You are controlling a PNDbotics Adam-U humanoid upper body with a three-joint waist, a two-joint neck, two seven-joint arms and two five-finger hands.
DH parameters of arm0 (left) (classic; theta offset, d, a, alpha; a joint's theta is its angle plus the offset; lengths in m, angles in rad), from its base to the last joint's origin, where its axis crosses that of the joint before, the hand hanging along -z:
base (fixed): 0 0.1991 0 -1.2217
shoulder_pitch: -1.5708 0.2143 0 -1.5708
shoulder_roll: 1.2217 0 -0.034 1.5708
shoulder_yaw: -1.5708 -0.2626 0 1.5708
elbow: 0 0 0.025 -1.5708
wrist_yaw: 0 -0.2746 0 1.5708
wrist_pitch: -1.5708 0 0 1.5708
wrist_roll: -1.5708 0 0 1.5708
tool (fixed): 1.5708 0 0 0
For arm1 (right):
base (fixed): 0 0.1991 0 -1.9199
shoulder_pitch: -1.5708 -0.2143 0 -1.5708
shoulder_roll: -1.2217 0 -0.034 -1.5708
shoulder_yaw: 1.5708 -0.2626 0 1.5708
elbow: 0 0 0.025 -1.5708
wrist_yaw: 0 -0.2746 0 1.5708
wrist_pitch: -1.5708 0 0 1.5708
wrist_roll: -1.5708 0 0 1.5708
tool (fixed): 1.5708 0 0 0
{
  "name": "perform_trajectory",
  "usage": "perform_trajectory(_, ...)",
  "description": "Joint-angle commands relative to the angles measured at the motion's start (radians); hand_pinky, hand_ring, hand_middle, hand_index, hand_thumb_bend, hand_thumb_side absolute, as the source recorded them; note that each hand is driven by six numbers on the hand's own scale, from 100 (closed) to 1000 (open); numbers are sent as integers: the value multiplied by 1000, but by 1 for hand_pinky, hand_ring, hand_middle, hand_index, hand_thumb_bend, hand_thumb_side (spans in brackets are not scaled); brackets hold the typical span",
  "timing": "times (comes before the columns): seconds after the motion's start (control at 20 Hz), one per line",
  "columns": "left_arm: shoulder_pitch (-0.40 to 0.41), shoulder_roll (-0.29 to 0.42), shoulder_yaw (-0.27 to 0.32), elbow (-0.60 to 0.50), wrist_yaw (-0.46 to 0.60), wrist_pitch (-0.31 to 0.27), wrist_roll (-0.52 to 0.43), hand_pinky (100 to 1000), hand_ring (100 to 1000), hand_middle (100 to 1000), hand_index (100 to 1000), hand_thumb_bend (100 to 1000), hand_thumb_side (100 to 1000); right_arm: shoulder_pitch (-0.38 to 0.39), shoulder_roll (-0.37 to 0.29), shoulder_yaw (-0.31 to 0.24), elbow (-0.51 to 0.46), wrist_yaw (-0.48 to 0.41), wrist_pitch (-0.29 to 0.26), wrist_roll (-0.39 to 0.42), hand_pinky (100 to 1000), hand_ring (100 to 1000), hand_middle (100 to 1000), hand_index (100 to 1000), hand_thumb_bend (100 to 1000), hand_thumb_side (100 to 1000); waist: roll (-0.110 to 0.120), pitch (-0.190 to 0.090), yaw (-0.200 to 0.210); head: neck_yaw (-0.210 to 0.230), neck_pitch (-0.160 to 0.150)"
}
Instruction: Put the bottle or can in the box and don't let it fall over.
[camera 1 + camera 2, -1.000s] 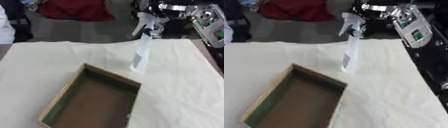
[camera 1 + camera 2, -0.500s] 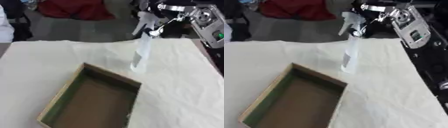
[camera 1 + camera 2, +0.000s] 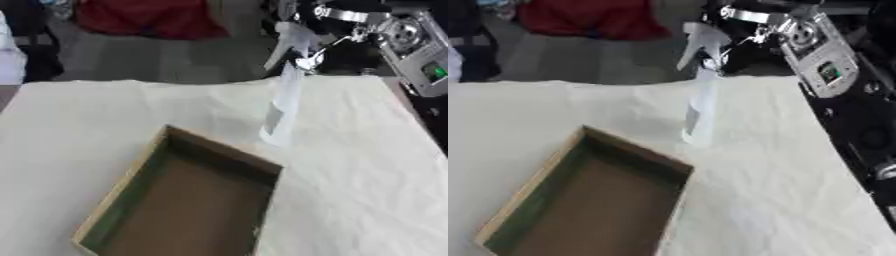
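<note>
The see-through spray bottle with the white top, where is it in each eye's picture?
Left eye view: the clear plastic spray bottle with a white trigger top stands right of centre, upper half.
Right eye view: it stands near the centre, upper half.
Shared landmark: the open brown cardboard box, whose far corner lies just below the bottle.

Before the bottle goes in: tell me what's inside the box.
The box shows only its bare brown floor and greenish inner walls. The near wall's inner face is hidden. The spray bottle stands outside, behind it.

You have open cloth (image 3: 367,170) right of the box (image 3: 188,195); the spray bottle (image 3: 282,107) stands just behind its far corner.
</note>
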Motion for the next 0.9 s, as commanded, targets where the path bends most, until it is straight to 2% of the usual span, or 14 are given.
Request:
perform_trajectory(0.05, -9, 43, 19, -16, 8, -2, 5, 885, 826, 753, 850, 324, 710, -15, -21, -4, -16, -6, 0, -5, 838, 767, 757, 777, 130, 100, 4, -18, 3, -7, -13)
perform_trajectory(0.65, -4, 45, 24, -19, 17, -5, 15, 885, 825, 748, 846, 320, 711, -8, -16, 1, -13, -1, -1, 9, 840, 777, 763, 783, 149, 100, 4, -9, 7, -13, -22)
perform_trajectory(0.9, -2, 45, 25, -19, 19, -4, 18, 885, 825, 746, 843, 318, 713, -6, -13, 1, -11, -3, -1, 3, 798, 761, 748, 773, 144, 100, 5, -4, 10, -15, -23)
